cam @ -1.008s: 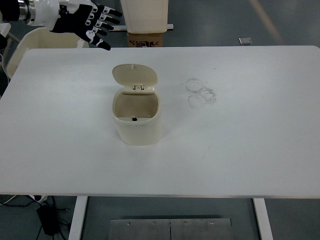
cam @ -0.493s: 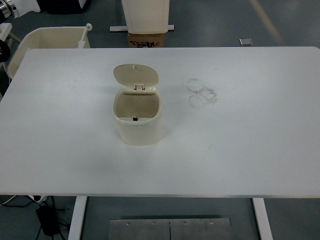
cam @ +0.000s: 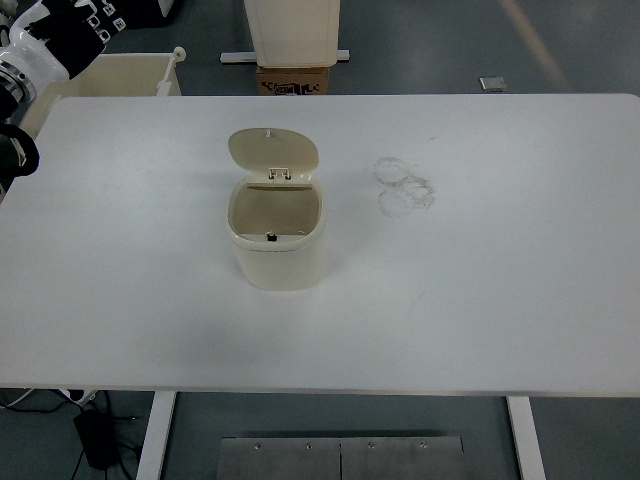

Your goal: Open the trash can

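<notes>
Trash can [cam: 277, 232] on table [cam: 480, 280], left of centre

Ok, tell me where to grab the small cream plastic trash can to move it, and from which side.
Grip the small cream plastic trash can around its body below the rim, coming from its left or right side. The walls there look smooth and rounded, and the can stands upright. Avoid the far side: the open hinged lid stands up there and would likely swing or block the fingers. The left robot hand is nearer.

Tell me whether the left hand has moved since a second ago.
Yes. The left hand has pulled back toward the picture's top-left corner, farther from the trash can.
</notes>
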Controlling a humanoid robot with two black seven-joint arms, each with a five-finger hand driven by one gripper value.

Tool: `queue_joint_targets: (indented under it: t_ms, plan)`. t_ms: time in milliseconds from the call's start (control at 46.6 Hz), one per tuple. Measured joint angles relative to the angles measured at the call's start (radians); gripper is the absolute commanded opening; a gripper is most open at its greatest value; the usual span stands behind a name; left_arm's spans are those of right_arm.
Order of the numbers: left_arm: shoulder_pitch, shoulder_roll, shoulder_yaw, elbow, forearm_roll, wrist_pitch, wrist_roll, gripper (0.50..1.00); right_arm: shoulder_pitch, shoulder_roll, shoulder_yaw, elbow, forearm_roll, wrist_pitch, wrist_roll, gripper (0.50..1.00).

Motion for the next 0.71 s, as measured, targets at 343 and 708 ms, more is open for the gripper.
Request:
queue_joint_targets:
  t_ms: [343,708]
  plan:
    - [0.103,-0.121,-0.138,0.135,-0.032,-0.028,0.0,1.0,-0.001,0.0,-0.003,0.0,-0.001,0.0,0.0,0.993]
    - [0.113,-0.235,-0.197,0.21,-0.035,-0.026,-0.055,1.0,-0.002,0.0,-0.005,0.0,-0.005,0.0,0.0,0.993]
